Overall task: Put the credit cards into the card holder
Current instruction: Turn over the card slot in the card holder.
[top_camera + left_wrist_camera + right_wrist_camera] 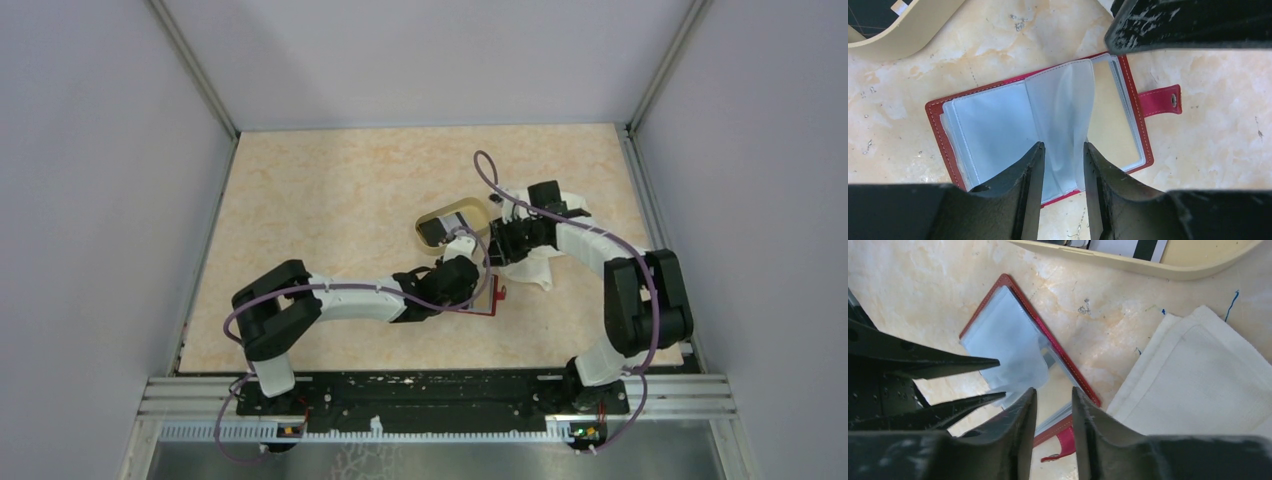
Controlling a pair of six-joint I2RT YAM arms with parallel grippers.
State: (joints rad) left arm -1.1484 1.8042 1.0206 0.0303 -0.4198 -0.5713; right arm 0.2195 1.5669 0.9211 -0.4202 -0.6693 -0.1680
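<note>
The table (1218, 160) under me is pale beige stone-pattern, scuffed with small specks. Plain grey walls (100, 150) close it in on three sides.

My left gripper (1063, 145) hangs right over the open card holder (988, 120). Its jaws are a narrow gap apart, and one clear sleeve (1063, 100) of the holder stands up between them. I cannot tell whether either finger presses on it. My right gripper (1054, 390) hovers over the same holder from the far side. Its jaws are also slightly apart and hold nothing.

There is one card holder. It is red and lies flat and spread open on the table near the middle, with its snap tab (1160, 102) sticking out to one side. One tan tray (913, 30) sits just beyond it. One white cloth (1198, 385) lies beside the holder, close to its edge. The credit cards (1140, 247) lie in the tray. Broad patches of black and greyish white show, but not clearly enough for me to count.
</note>
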